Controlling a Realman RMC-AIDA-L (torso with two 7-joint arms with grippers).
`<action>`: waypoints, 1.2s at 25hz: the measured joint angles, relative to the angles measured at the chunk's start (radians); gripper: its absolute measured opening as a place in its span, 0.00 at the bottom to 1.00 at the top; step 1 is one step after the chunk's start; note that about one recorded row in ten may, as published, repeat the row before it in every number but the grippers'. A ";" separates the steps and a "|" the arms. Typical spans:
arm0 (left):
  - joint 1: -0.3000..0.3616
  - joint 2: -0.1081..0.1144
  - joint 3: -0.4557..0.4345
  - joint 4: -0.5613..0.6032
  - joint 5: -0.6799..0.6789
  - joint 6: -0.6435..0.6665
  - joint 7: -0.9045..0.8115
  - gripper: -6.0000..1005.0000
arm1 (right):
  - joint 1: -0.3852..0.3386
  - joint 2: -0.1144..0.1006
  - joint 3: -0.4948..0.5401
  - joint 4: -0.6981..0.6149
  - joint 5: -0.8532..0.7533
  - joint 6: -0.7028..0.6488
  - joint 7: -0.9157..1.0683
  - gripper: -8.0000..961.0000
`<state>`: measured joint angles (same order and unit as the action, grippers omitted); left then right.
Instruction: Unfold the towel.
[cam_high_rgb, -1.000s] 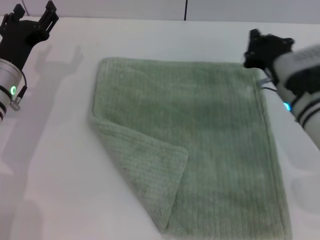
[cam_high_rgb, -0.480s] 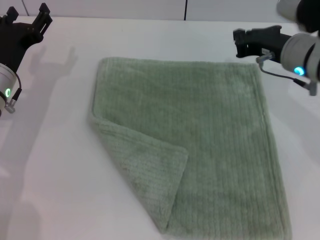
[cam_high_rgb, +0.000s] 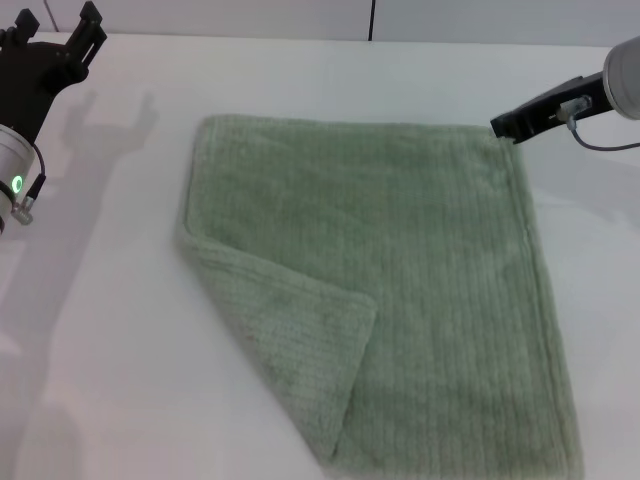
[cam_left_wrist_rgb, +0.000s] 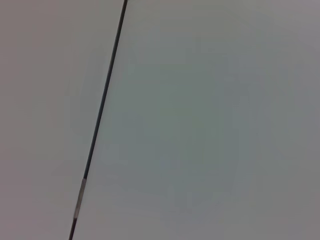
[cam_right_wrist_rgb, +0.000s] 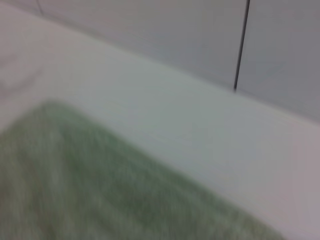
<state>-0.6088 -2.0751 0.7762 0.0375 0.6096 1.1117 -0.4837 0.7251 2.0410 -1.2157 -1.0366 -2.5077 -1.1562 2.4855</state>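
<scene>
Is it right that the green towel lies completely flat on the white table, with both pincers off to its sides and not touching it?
Not quite. The towel is not completely flat: its near-left corner is folded over onto the cloth, as the head view shows. The rest holds: it lies on the white table, the left pincer is off at the far left and the right pincer hangs by the far-right corner, neither holding it.

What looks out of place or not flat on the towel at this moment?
One corner of the towel, the near corner on the robot's left, is folded over onto the cloth as a triangular flap. The rest lies flat on the table. The left gripper and the right gripper hold nothing.
</scene>
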 joint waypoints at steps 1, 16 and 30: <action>0.001 0.000 0.000 -0.003 0.000 0.010 -0.001 0.82 | 0.043 -0.015 0.004 0.070 -0.030 -0.013 -0.012 0.01; 0.000 -0.001 0.003 -0.010 0.004 0.023 -0.041 0.82 | 0.199 -0.042 0.008 0.435 -0.051 0.108 -0.178 0.01; -0.010 -0.002 0.005 -0.010 0.006 0.027 -0.059 0.81 | 0.225 -0.053 0.010 0.517 -0.044 0.143 -0.240 0.01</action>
<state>-0.6184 -2.0770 0.7810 0.0275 0.6153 1.1383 -0.5424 0.9506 1.9880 -1.2057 -0.5201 -2.5519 -1.0131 2.2460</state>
